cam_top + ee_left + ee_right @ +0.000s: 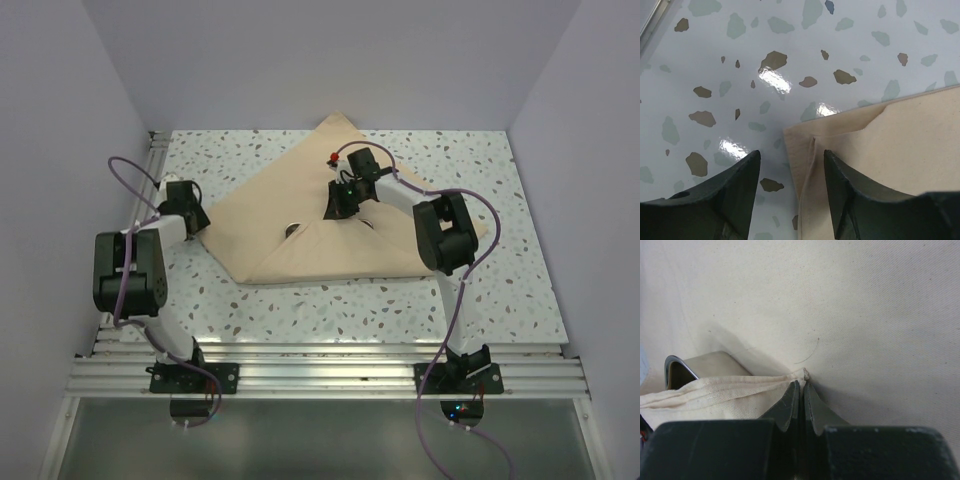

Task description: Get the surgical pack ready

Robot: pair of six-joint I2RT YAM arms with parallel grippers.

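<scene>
The speckled table [450, 300] carries the surgical pack [300, 215], a wide tan cloth lying partly folded at the middle of the surface. One corner reaches the back edge, and a lower flap is turned up toward the centre.

Under the cloth sits a steel tray [671, 371]. Only one rounded corner of its rim shows in the right wrist view, with fabric draped over it, so I cannot tell what it contains.

The right gripper [801, 386] is at the middle of the pack, its fingers pressed together on the hemmed edge of a gathered fold just beside that tray corner.

The left gripper [791, 152] is low over the pack's left corner. Its jaws stand apart with a small crease of the cloth edge between them, and neither finger clamps it.
</scene>
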